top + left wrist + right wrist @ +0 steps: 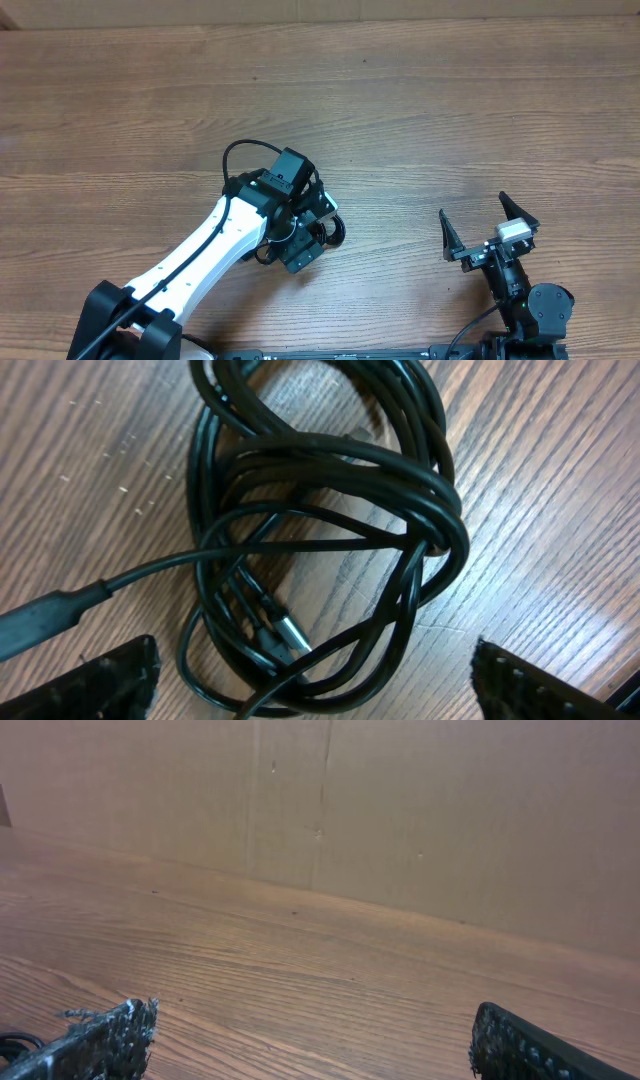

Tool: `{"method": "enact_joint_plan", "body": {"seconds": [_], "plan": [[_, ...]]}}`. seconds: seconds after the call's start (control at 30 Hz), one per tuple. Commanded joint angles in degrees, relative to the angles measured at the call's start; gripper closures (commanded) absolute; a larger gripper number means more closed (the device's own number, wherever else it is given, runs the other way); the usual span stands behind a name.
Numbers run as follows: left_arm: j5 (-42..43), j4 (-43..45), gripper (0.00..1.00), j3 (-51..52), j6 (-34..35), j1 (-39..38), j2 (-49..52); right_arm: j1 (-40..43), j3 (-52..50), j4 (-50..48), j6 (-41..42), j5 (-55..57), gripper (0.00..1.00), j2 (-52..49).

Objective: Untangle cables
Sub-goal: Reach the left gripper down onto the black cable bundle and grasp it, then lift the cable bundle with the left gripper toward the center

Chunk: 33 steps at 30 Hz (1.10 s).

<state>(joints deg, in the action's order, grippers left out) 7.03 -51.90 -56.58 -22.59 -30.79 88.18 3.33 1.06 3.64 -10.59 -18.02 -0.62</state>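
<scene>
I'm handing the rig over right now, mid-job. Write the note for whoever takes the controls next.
Left gripper: open, jaws wide, hovering just above the cables, holding nothing.
Right gripper: open and empty, off to the right, well apart from the bundle.
Cables: one tangled coil on the table, under the left wrist. The strands cross and loop round each other, and a metal-tipped plug lies inside the coil.
Done: nothing is separated yet.
Left: grip a strand or the plug, probably with the left gripper, and work the cords apart.
</scene>
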Motion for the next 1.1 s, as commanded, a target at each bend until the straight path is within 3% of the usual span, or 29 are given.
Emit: {"method": "enact_joint_plan", "body": {"seconds": [0.0, 0.2, 0.4, 0.57, 0.63, 0.9, 1.07], "plan": [[0.04, -0.07, 0.06, -1.16, -1.22, -0.44, 1.01, 0.17, -0.59, -0.33, -0.2, -0.09, 0.0, 0.46], [0.07, -0.39, 0.15, -1.07, -1.29, -0.48, 3.3, 0.17, -0.59, -0.33, -0.17, -0.09, 0.0, 0.46], [0.07, -0.13, 0.36, -1.07, -1.9, -1.75, 6.05, 0.17, -0.59, -0.33, -0.2, -0.09, 0.0, 0.46], [0.04, 1.01, 0.84, -1.07, -1.86, -2.6, 6.32, 0.17, -0.59, -0.33, -0.2, -0.09, 0.0, 0.46], [0.04, 1.25, 0.96, -1.07, -1.86, -2.62, 6.32, 0.17, -0.59, -0.33, -0.2, -0.09, 0.0, 0.46], [0.37, -0.22, 0.96, -2.32, -1.38, -2.62, 6.08, 0.17, -0.59, -0.33, -0.2, -0.09, 0.0, 0.46], [4.22, -5.38, 0.96, -9.55, -0.98, -2.62, 4.33, 0.17, -0.59, -0.33, -0.2, -0.09, 0.0, 0.46]]}}
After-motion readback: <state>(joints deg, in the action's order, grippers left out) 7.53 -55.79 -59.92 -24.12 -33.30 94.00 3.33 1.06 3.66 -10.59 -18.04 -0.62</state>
